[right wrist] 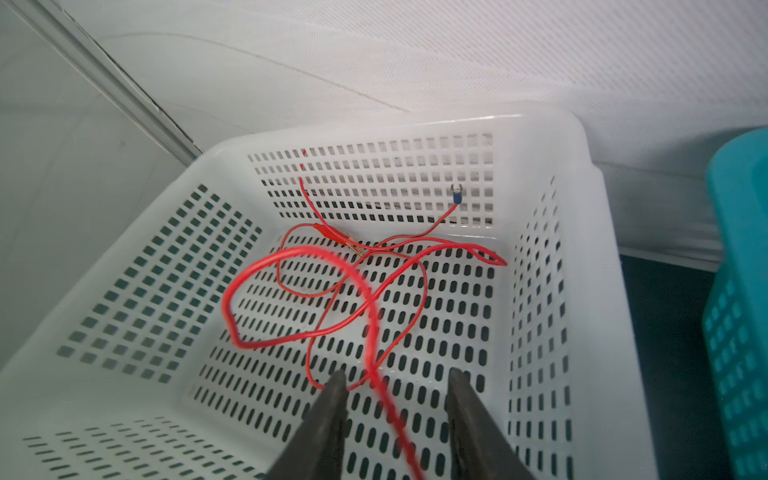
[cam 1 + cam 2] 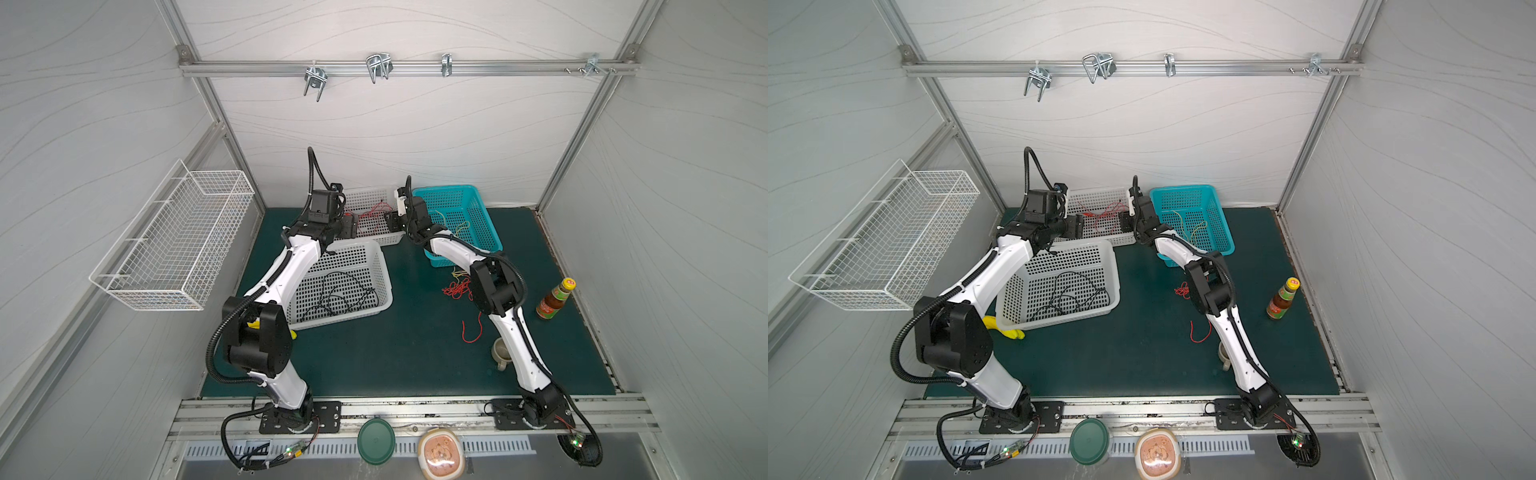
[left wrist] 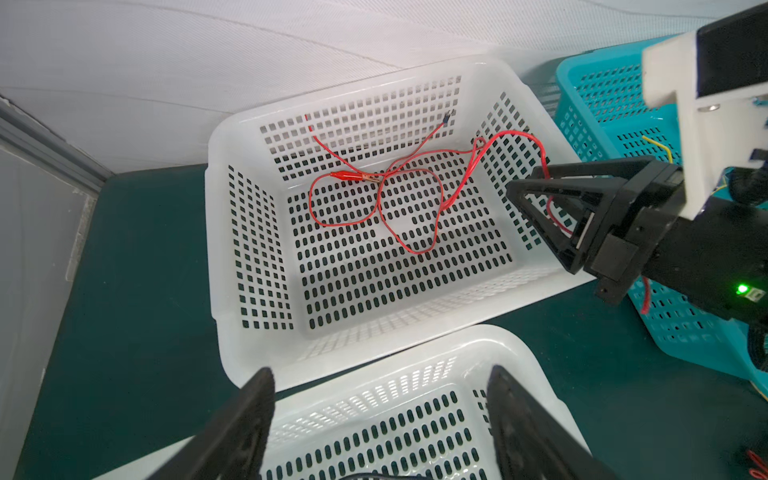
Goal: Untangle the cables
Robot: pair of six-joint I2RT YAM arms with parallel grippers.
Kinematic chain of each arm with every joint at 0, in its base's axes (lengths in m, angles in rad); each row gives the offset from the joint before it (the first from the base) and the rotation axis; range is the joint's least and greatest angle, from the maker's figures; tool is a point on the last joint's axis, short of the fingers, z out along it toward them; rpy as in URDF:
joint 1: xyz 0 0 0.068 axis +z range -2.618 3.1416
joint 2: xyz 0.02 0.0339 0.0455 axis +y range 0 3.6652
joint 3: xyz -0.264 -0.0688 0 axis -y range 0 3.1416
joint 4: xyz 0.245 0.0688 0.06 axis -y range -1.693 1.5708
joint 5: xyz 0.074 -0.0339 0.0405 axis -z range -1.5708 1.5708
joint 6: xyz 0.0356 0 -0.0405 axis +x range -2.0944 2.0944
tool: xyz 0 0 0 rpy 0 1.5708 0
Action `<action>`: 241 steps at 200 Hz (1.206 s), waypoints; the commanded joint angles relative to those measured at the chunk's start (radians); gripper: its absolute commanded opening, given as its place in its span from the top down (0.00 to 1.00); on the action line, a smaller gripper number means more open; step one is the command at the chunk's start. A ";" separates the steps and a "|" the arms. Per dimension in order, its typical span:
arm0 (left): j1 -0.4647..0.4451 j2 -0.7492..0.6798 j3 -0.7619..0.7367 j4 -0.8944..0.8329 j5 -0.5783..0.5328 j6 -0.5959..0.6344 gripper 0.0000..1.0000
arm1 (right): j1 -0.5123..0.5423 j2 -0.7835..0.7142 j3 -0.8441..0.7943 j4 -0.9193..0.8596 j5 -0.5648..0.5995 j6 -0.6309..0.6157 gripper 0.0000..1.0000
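Observation:
Thin red cables (image 3: 374, 195) (image 1: 332, 270), one with a clip end, lie looped in the rear white basket (image 3: 216, 208) (image 2: 374, 195). My right gripper (image 1: 397, 374) (image 3: 521, 178) (image 2: 390, 220) stands open over that basket's right side. One blurred red strand (image 1: 374, 316) runs up between its fingers, which are not closed on it. My left gripper (image 3: 381, 370) (image 2: 353, 226) is open and empty above the front white basket (image 2: 384, 286), which holds black cables (image 2: 340, 291). More red cables (image 2: 457, 287) lie on the green mat. Yellow cables (image 2: 451, 222) are in the teal basket (image 2: 486, 208).
A sauce bottle (image 2: 556, 299) stands at the mat's right edge and a mug (image 2: 500, 353) sits beside the right arm. A wire basket (image 2: 178, 241) hangs on the left wall. A yellow object (image 2: 1005, 328) lies by the front basket. A green lid (image 2: 376, 440) lies beyond the mat's front edge.

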 commanded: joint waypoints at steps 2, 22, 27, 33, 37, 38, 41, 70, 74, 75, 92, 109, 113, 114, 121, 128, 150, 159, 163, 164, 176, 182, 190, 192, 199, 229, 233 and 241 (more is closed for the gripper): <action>0.000 -0.048 -0.009 0.044 0.019 -0.014 0.19 | -0.008 -0.071 -0.033 -0.028 0.035 -0.050 0.48; 0.001 -0.060 -0.024 0.050 0.023 -0.019 0.19 | -0.008 -0.105 -0.055 -0.035 0.057 -0.075 0.35; 0.000 -0.064 -0.029 0.052 0.024 -0.021 0.19 | -0.007 -0.113 -0.062 -0.035 0.060 -0.081 0.32; 0.001 -0.067 -0.032 0.055 0.024 -0.022 0.19 | -0.007 -0.123 -0.071 -0.035 0.064 -0.090 0.29; 0.001 -0.068 -0.034 0.056 0.025 -0.023 0.19 | -0.007 -0.129 -0.077 -0.035 0.064 -0.094 0.27; 0.001 -0.069 -0.035 0.055 0.024 -0.023 0.19 | -0.007 -0.131 -0.077 -0.034 0.064 -0.095 0.27; 0.001 -0.070 -0.036 0.055 0.025 -0.023 0.19 | -0.007 -0.135 -0.082 -0.034 0.064 -0.098 0.26; 0.001 -0.077 -0.042 0.057 0.027 -0.028 0.19 | -0.008 -0.193 -0.138 -0.012 0.045 -0.119 0.18; 0.001 -0.077 -0.042 0.057 0.028 -0.029 0.19 | -0.007 -0.201 -0.148 -0.007 0.043 -0.121 0.18; 0.000 -0.077 -0.042 0.057 0.029 -0.030 0.19 | -0.007 -0.204 -0.151 -0.007 0.043 -0.121 0.18; 0.000 -0.081 -0.044 0.061 0.035 -0.033 0.19 | -0.008 -0.253 -0.198 0.013 0.044 -0.126 0.15; 0.000 -0.083 -0.045 0.063 0.039 -0.036 0.19 | -0.010 -0.297 -0.241 0.031 0.032 -0.130 0.13; 0.001 -0.084 -0.046 0.063 0.039 -0.037 0.19 | -0.011 -0.304 -0.244 0.029 0.030 -0.132 0.12; 0.001 -0.084 -0.046 0.064 0.039 -0.038 0.19 | -0.011 -0.307 -0.244 0.028 0.030 -0.133 0.12; 0.001 -0.086 -0.048 0.067 0.041 -0.040 0.19 | -0.010 -0.315 -0.246 0.014 0.027 -0.138 0.12; 0.001 -0.089 -0.050 0.072 0.042 -0.039 0.19 | -0.010 -0.322 -0.245 -0.002 0.030 -0.142 0.12; 0.001 -0.092 -0.053 0.072 0.059 -0.043 0.19 | -0.011 -0.366 -0.287 -0.022 0.053 -0.138 0.12; 0.001 -0.095 -0.059 0.073 0.070 -0.045 0.19 | -0.011 -0.396 -0.315 -0.037 0.077 -0.133 0.12; 0.001 -0.095 -0.061 0.074 0.076 -0.044 0.19 | -0.011 -0.411 -0.328 -0.049 0.092 -0.133 0.12; 0.000 -0.096 -0.062 0.075 0.078 -0.044 0.19 | -0.011 -0.414 -0.330 -0.052 0.096 -0.132 0.12; -0.002 -0.103 -0.077 0.085 0.102 -0.044 0.19 | -0.010 -0.464 -0.376 -0.092 0.146 -0.128 0.12; -0.002 -0.106 -0.084 0.089 0.115 -0.044 0.19 | -0.011 -0.490 -0.403 -0.112 0.175 -0.128 0.12; -0.005 -0.110 -0.092 0.093 0.136 -0.044 0.19 | -0.012 -0.533 -0.444 -0.134 0.203 -0.130 0.12; -0.006 -0.111 -0.094 0.095 0.142 -0.044 0.19 | -0.013 -0.544 -0.457 -0.140 0.210 -0.130 0.12; -0.009 -0.114 -0.097 0.097 0.158 -0.042 0.19 | -0.013 -0.582 -0.496 -0.160 0.226 -0.130 0.12; -0.057 -0.126 -0.115 0.116 0.212 -0.022 0.19 | -0.030 -0.733 -0.649 -0.286 0.266 -0.086 0.14; -0.067 -0.127 -0.118 0.121 0.215 -0.019 0.19 | -0.032 -0.751 -0.666 -0.307 0.274 -0.076 0.15; -0.089 -0.127 -0.124 0.130 0.223 -0.016 0.19 | -0.038 -0.787 -0.703 -0.353 0.288 -0.053 0.17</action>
